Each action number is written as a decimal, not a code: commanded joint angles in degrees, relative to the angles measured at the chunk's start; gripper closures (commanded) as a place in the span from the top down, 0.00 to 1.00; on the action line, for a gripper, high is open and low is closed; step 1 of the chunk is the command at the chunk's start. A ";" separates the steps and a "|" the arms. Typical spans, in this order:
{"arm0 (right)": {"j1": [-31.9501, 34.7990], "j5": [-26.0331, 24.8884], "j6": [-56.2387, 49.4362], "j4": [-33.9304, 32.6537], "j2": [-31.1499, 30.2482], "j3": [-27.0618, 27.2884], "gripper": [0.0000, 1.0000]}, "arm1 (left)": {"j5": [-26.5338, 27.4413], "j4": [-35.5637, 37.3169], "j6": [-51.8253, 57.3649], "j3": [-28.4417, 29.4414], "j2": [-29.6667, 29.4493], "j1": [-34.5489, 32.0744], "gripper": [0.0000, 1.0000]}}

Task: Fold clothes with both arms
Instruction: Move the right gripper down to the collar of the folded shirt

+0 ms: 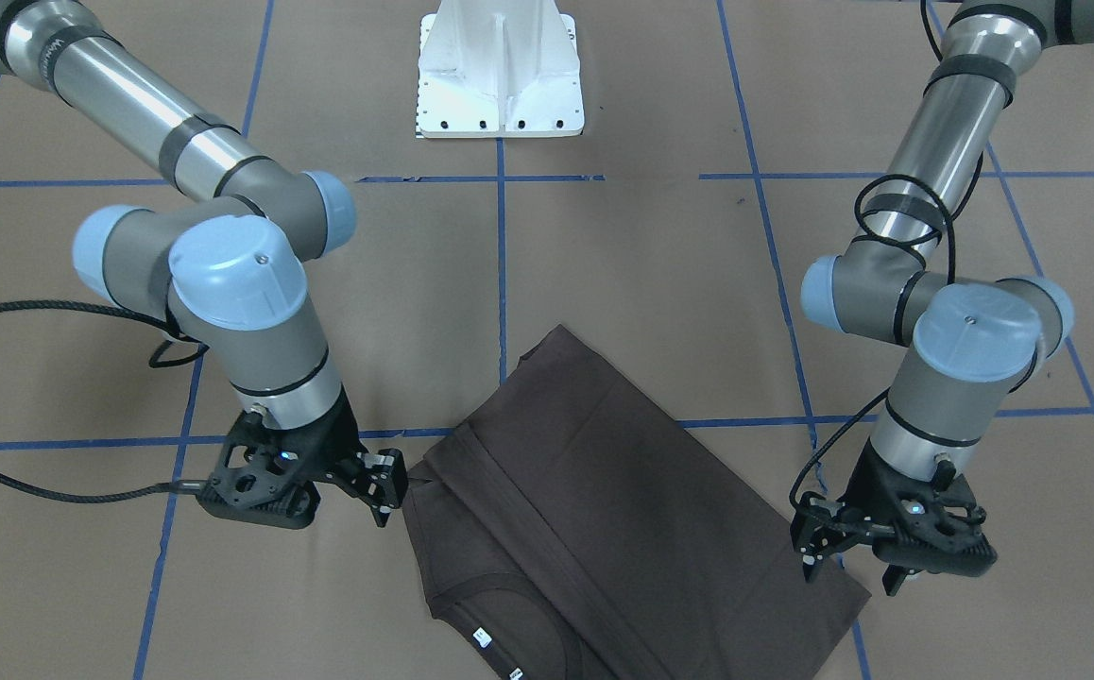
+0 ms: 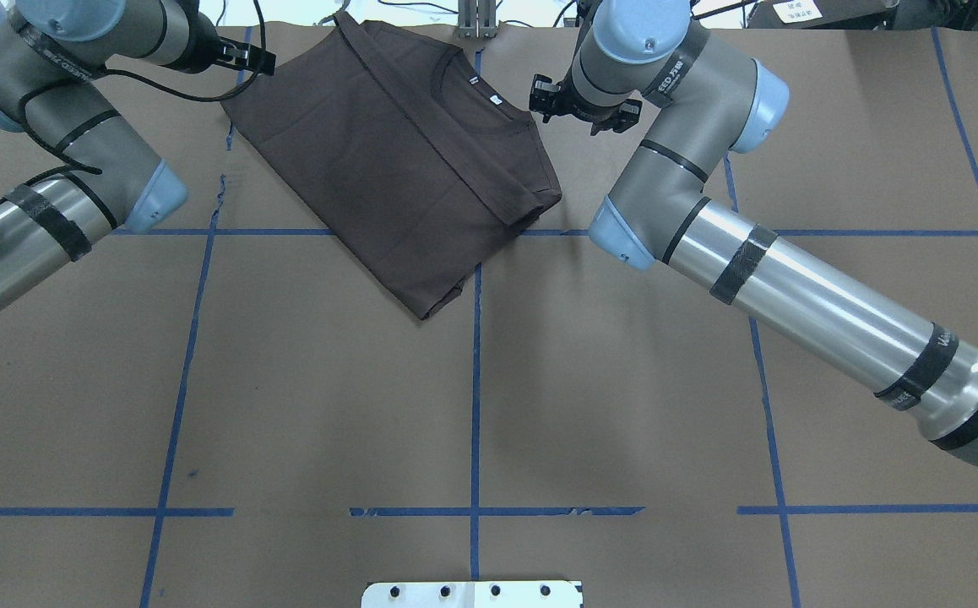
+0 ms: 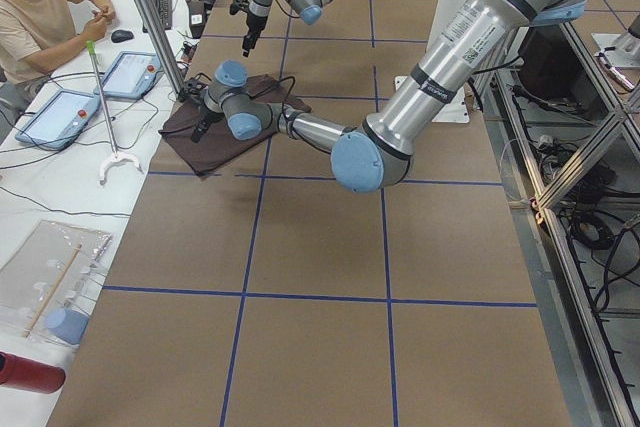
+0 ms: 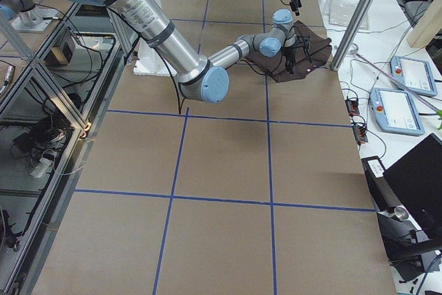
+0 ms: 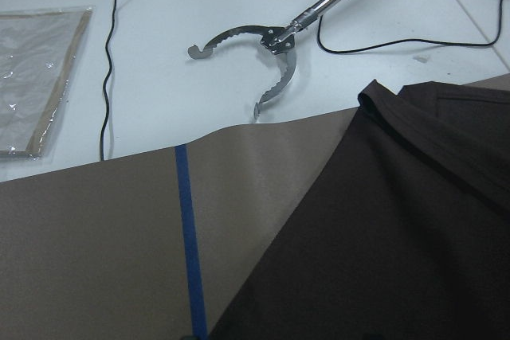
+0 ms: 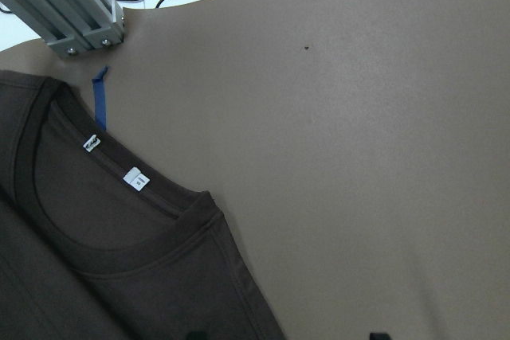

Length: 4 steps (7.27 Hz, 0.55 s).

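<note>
The dark brown T-shirt (image 1: pixel 604 510) lies flat and partly folded on the bench (image 1: pixel 604 264), set on a slant, with its collar (image 6: pixel 127 260) on the long edge that faces the right arm. Its long axis runs from the corner beside the collar across to the far corner on the left arm's side, so each end belongs to a different arm.

The right gripper (image 1: pixel 391 491) stands just beside the corner nearest the collar, spread wide and holding nothing. In its wrist view the shoulder edge next to the collar passes between its two fingertips (image 6: pixel 378 335), one over cloth and one over bare bench. It looks to be straddling that edge.

The left gripper (image 1: pixel 849 574) is at the end of the shirt farthest from the collar, close to that corner. It is also wide apart and empty, with the cloth lying toward the collar from it. How high either one hangs above the cloth cannot be told.

Each arm is about as near to its own end as the other. My judgement is that the coming grasp is one corner per arm, with the fold then carried across the long axis
</note>
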 commanded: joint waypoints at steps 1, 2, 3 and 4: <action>-2.68 -1.40 0.49 0.93 -0.35 -1.01 0.67 | 0.18 -0.34 -0.02 -1.96 1.39 0.00 1.00; -3.22 -1.49 0.58 0.84 -0.53 -1.44 0.65 | 0.26 -0.25 -0.02 -3.37 2.35 0.09 1.00; -3.74 -2.10 0.50 0.93 -0.53 -2.14 0.63 | 0.26 -0.25 -0.02 -3.64 2.54 0.09 1.00; -4.18 -3.23 0.76 0.84 -0.44 -2.15 0.61 | 0.35 -0.25 -0.02 -3.99 2.89 0.09 1.00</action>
